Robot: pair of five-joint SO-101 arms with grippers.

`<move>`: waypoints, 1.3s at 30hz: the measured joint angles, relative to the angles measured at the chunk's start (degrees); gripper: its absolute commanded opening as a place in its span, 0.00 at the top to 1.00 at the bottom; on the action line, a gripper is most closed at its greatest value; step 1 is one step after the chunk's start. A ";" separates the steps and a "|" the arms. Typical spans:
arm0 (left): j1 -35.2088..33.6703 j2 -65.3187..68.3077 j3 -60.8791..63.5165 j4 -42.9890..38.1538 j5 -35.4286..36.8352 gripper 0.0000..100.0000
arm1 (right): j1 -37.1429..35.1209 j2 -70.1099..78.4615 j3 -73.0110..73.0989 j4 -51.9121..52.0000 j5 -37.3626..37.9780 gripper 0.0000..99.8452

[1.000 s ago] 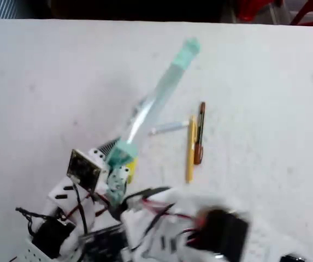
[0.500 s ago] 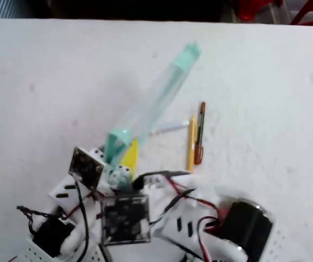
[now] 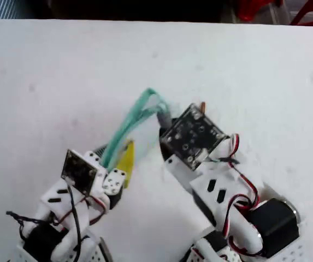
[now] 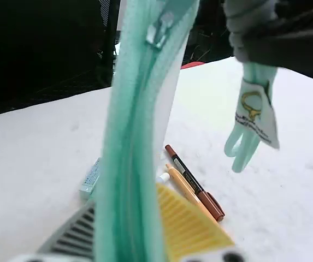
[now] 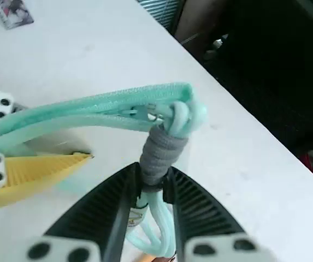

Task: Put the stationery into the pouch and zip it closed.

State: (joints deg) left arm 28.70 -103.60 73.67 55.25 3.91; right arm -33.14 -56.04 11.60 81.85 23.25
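Observation:
The teal pouch (image 3: pixel 129 123) is held off the table between both arms, zipper edge up. My left gripper (image 3: pixel 112 161) is shut on its near end, the yellow finger (image 4: pixel 192 229) against one side of the pouch (image 4: pixel 137 136). My right gripper (image 5: pixel 152 177) is shut on the grey-wrapped strap (image 5: pixel 159 150) at the pouch's far end, next to the zipper pull (image 5: pixel 145 112). The right gripper (image 3: pixel 164 121) sits beside that end. On the table beneath lie a brown pen (image 4: pixel 194 183), a yellow pen (image 4: pixel 179 184) and a pale white-blue pen.
The strap's loops and a white tag (image 4: pixel 254 117) hang below the right gripper. The right arm's body (image 3: pixel 222 185) covers the pens' place in the high view; the brown pen's tip (image 3: pixel 202 103) sticks out. The white table (image 3: pixel 63 71) is bare on the far and left sides.
The right arm swung up from the near edge to the pouch's far end and shut on its strap. That end came nearer, and the pouch now arches between the two grippers.

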 measured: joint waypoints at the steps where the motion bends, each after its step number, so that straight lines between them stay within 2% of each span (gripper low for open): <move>1: 0.00 0.00 -0.26 0.09 -0.09 0.98 | 0.97 0.00 0.00 -0.62 -0.97 0.98; 8: 0.00 0.00 -0.26 0.00 -1.85 0.98 | 3.16 -0.09 3.16 -3.78 -2.99 0.98; 15: -0.35 0.09 4.66 -8.35 -3.69 0.98 | 4.04 -0.18 12.48 -8.18 -3.08 0.98; 19: -0.35 0.09 5.36 -9.23 -3.96 0.97 | 4.04 0.00 17.67 -9.76 -3.16 0.98; 26: -0.35 0.09 5.36 -9.32 -1.85 0.85 | 4.04 0.00 18.11 -9.85 -3.16 0.98; 29: -0.35 0.00 5.27 -9.41 2.29 0.88 | 3.96 0.00 18.11 -9.85 -3.16 0.98; 33: -0.35 0.00 5.27 -9.76 1.23 0.99 | 3.96 0.00 18.11 -9.85 -3.16 0.98; 39: -0.18 -0.97 7.12 -10.64 -0.26 0.98 | 3.96 0.00 18.11 -9.85 -3.16 0.98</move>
State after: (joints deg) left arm 28.53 -104.57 80.79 44.62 3.65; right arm -29.19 -56.04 29.71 72.00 20.09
